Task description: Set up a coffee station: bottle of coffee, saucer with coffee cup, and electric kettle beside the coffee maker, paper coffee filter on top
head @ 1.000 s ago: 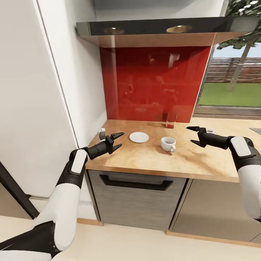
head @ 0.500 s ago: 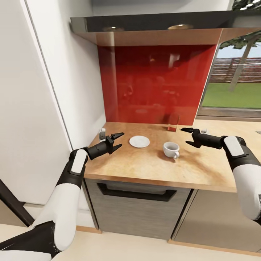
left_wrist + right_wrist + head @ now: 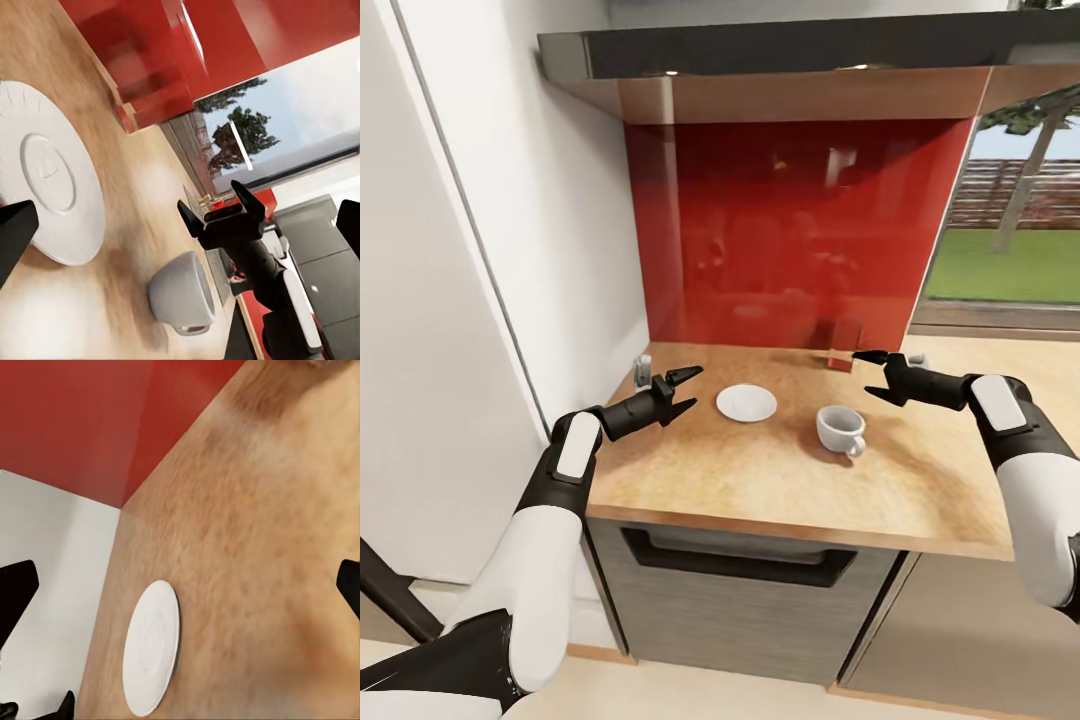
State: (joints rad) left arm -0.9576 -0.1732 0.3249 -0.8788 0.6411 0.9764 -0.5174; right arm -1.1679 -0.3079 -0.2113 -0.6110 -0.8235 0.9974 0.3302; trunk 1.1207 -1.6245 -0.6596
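The right gripper [image 3: 876,374] has come nearer the back edge of the countertop [image 3: 780,480], both grippers open and empty, and could knock the coffee cup [image 3: 841,429] beside the saucer [image 3: 747,403].

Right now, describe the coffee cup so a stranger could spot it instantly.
Look at the wooden countertop below the red wall panel. Two white pieces sit near its middle, apart from each other: a flat round saucer and, beside it toward the window, the coffee cup. The cup is the taller, hollow one with a single handle.
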